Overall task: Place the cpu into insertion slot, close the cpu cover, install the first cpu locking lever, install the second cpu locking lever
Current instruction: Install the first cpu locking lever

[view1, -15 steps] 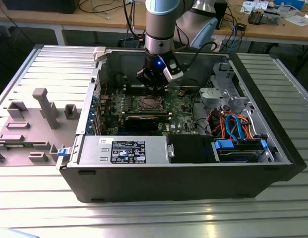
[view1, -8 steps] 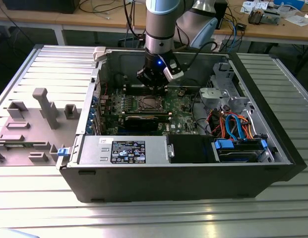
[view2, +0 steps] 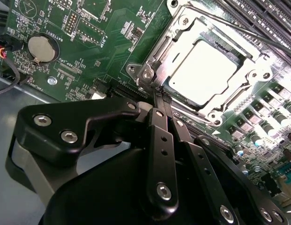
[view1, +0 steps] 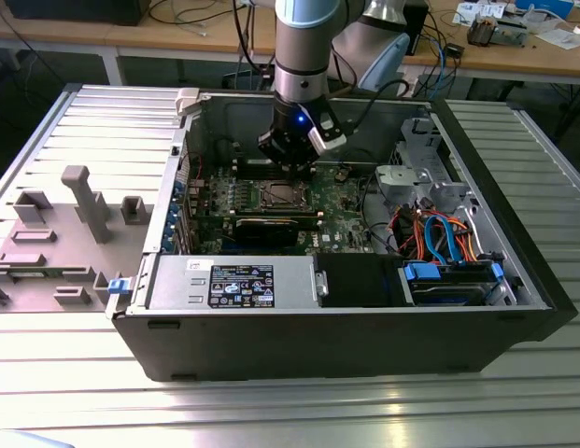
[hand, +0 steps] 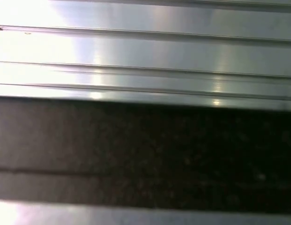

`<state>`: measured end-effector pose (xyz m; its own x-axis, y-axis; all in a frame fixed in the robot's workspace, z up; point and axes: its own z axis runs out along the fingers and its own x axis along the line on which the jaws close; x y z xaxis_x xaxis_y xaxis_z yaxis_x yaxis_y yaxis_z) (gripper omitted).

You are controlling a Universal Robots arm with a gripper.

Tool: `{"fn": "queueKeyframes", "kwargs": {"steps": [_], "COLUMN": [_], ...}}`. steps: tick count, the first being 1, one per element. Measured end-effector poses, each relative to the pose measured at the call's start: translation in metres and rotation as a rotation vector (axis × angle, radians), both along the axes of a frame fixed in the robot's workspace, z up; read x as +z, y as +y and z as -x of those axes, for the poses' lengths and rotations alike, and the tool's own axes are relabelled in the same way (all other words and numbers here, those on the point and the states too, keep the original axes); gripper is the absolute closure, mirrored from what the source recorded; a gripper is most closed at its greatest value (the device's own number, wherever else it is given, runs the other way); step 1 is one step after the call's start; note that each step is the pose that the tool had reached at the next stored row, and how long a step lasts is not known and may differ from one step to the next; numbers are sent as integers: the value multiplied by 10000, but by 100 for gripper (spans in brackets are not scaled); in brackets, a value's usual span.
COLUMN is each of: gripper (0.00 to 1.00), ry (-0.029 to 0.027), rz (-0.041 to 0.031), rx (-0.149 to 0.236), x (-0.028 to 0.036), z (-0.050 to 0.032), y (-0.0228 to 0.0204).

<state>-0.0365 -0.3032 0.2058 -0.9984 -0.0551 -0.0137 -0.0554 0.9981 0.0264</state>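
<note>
— Gripper status, second wrist view?

— Black fingers are sitting pressed together, holding nothing; their tips are resting at the corner of the cpu cover.

— Chip position?

— Beyond the tips, the cpu is lying flat in the insertion slot, the silvery frame lying down around it. 1 thin lever is running along the far edge.

— Wider scene?

— Farther off, green motherboard is surrounding the socket. From outside, the gripper is hovering inside the computer case.

In the exterior view the hand covers the far edge of the insertion slot — the cpu there is too small to tell. In the second wrist view the thin lever runs off the frame's edge, and the fingers perhaps hide a lever's end.
</note>
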Motion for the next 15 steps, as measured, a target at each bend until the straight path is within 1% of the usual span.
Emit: {"fn": "queueKeyframes", "kwargs": {"steps": [1,2,4,7,12,15], "gripper": [89,89,89,89,89,89], "ry": [1,1,1,2,1,1], "rz": [55,92,151,218,217,179], "rx": [-2,1,0,1,0,0], "x": [-3,-7,-15,-29,-31,-36], "z": [0,-1,-2,-5,-5,-5], "y": [0,0,0,0,0,0]}}
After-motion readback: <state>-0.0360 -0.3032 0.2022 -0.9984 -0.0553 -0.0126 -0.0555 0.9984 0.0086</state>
